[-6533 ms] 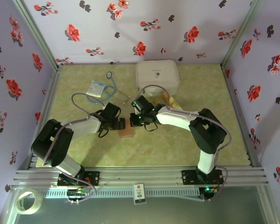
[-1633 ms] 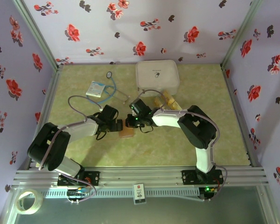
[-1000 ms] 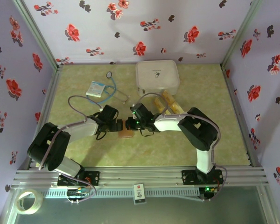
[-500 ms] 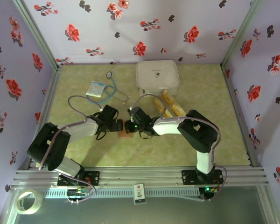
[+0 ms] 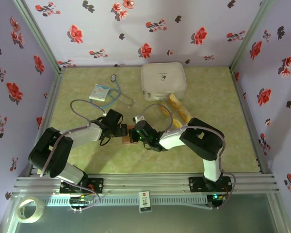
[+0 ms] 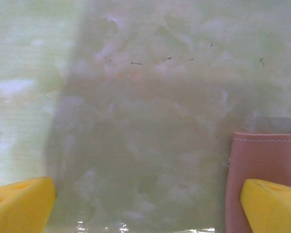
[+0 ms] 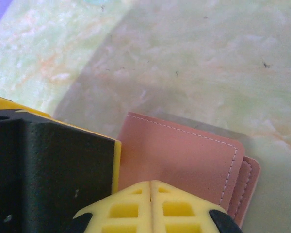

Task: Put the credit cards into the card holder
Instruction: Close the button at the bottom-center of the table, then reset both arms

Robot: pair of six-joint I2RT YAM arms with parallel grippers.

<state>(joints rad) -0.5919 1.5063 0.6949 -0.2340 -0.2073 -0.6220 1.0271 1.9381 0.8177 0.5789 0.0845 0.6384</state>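
The card holder (image 7: pixel 184 158) lies folded shut on the desk (image 5: pixel 223 126), near its middle and directly under the right claw (image 7: pixel 152 204). That claw's yellow fingers are pressed together with nothing visible between them, their tips just over the holder's near edge. In the right wrist view the two leather leaves show at the far right corner, so the opening side seems to face away from the left arm.

The left claw (image 6: pixel 145 208) is spread wide and set low over the desk. Its right finger (image 6: pixel 274 204) overlaps the holder's edge, while the other finger sits over bare desk – the holder is not between them.

The yellow packages (image 5: pixel 178 110) lie in a loose group further back and toward the right arm's side, well apart from the holder, with their long axes slanting diagonally. The right arm looks the nearer one to them.

The holder probably has to be opened and held before any card goes in. That turns on getting a finger to the leaf edge – the side facing the right arm.
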